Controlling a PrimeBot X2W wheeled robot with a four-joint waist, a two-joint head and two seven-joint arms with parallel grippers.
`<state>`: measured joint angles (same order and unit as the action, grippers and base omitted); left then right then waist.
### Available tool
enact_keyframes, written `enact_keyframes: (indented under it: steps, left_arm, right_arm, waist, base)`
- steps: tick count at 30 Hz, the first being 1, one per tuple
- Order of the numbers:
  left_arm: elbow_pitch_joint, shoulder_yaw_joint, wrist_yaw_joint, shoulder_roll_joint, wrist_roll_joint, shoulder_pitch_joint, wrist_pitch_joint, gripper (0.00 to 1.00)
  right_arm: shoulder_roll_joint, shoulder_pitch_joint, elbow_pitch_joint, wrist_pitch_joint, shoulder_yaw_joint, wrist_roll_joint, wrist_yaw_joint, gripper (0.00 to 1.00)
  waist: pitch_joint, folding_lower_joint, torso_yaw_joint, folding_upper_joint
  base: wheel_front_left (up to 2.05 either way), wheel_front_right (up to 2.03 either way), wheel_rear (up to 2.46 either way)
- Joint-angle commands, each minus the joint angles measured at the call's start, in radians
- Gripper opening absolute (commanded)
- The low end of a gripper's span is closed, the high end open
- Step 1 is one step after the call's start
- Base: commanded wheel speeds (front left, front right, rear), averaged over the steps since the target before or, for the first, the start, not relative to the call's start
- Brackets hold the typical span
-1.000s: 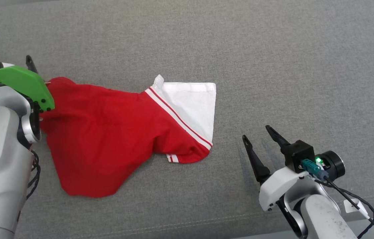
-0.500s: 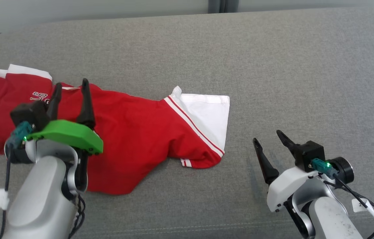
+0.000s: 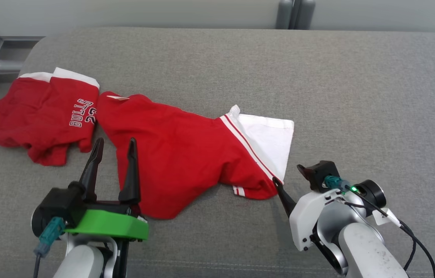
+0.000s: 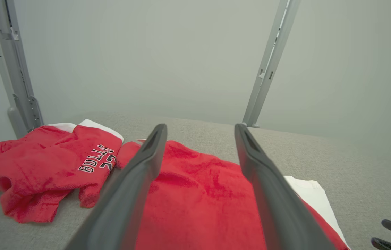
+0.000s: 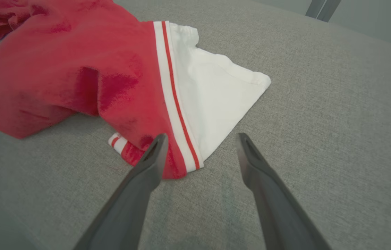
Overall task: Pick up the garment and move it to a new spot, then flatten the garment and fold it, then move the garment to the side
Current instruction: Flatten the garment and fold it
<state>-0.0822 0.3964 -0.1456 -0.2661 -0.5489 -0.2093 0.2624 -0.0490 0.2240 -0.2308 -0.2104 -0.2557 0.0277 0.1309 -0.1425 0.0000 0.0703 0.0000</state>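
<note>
Holding left hand [image 3: 115, 142] and right hand [image 3: 288, 173] spread above grey cushion [image 3: 356, 96], with garment [image 3: 178, 154] lying rumpled just ahead of left hand, its striped corner beside right hand's fingertips.

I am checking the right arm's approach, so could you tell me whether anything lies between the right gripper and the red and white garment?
Nothing visible does. The open right gripper hangs just by the striped hem corner of the garment, over bare grey cushion. The second red garment, marked BULLS, lies at the far left end.
</note>
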Motion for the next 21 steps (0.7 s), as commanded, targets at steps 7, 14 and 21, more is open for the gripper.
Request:
enact_keyframes:
  steps: [7, 14, 21]
  left_arm:
    - [0.094, -0.053, 0.044, 0.059, 0.085, 0.124, 0.002, 1.00]
    - [0.096, -0.081, 0.080, 0.100, 0.130, 0.155, 0.003, 1.00]
    - [0.083, -0.115, 0.110, 0.123, 0.157, 0.152, 0.003, 1.00]
  right_arm:
    - [-0.003, 0.050, -0.080, -0.053, -0.024, -0.017, 0.000, 1.00]
    - [-0.003, 0.063, -0.149, -0.091, 0.000, -0.047, 0.000, 1.00]
    - [-0.003, 0.078, -0.195, -0.092, 0.021, -0.081, 0.000, 0.00]
  waist:
    - [-0.010, 0.0000, 0.071, 0.0000]
    - [-0.020, 0.0000, 0.115, 0.0000]
    - [-0.030, 0.0000, 0.123, 0.0000]
  base:
    - [0.00, 0.00, 0.00]
    - [0.00, 0.00, 0.00]
    - [0.00, 0.00, 0.00]
